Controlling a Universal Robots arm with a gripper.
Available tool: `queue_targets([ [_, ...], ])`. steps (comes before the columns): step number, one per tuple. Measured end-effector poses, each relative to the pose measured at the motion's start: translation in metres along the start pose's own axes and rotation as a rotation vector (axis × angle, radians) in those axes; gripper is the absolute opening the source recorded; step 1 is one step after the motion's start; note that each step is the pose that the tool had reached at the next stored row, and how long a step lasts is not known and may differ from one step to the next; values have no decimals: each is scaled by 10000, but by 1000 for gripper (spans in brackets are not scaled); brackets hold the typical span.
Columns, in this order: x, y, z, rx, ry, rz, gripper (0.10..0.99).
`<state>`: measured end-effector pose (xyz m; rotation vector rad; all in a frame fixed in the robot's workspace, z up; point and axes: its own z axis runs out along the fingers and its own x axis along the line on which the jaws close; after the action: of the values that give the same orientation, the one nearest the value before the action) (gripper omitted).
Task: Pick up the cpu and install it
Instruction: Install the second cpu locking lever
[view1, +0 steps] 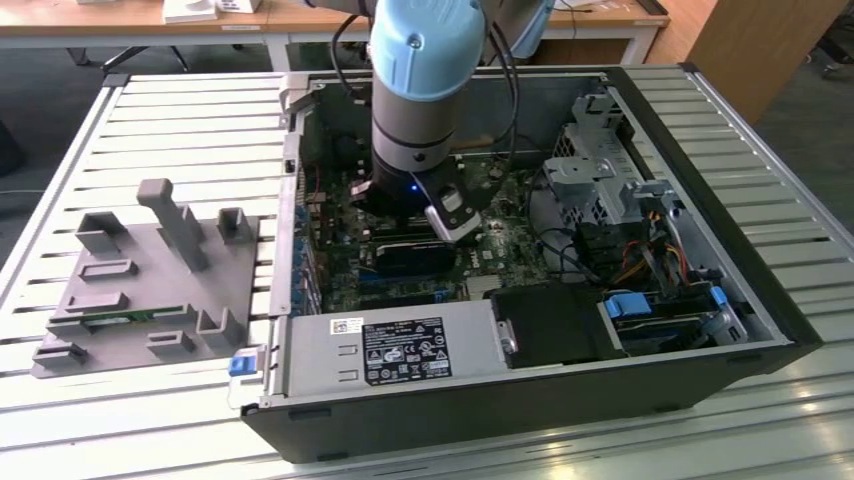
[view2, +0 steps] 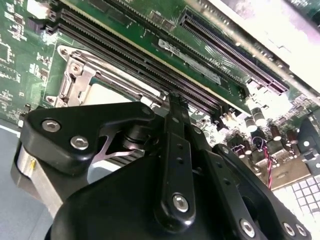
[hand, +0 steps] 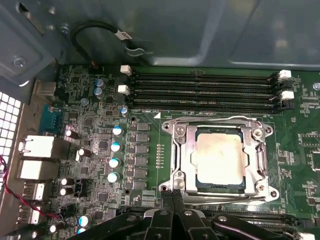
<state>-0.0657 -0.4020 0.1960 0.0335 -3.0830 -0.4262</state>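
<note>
Inside the computer case (view1: 747, 300), the cpu (hand: 220, 156) sits in its socket frame (hand: 181, 150) on the board, beside the memory slots (hand: 200, 90). Gripper (hand: 172, 196) hovers just by the frame, fingers look pinched together, holding nothing. Chip's prob. light, stiff, fragile underneath; grip by edges.

The silvery, tan-smudged cpu (hand: 220, 157) sits centre-right of the first wrist view in a bright metal frame (hand: 218, 159) on the green motherboard (hand: 150, 150) (black memory slots (hand: 205, 90) above), beneath the pale-blue-capped arm (view1: 420, 60).
</note>
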Motion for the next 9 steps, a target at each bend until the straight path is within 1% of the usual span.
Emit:
queue_targets([
  [2, 2, -5, 18, -123, -2, -1, 106],
  [5, 4, -10, 37, -355, -7, -8, 106],
  [6, 6, -12, 43, -416, -9, -9, 106],
  [7, 8, -13, 50, -466, -10, -13, 106],
  [9, 22, -16, 63, -512, -11, -15, 106],
])
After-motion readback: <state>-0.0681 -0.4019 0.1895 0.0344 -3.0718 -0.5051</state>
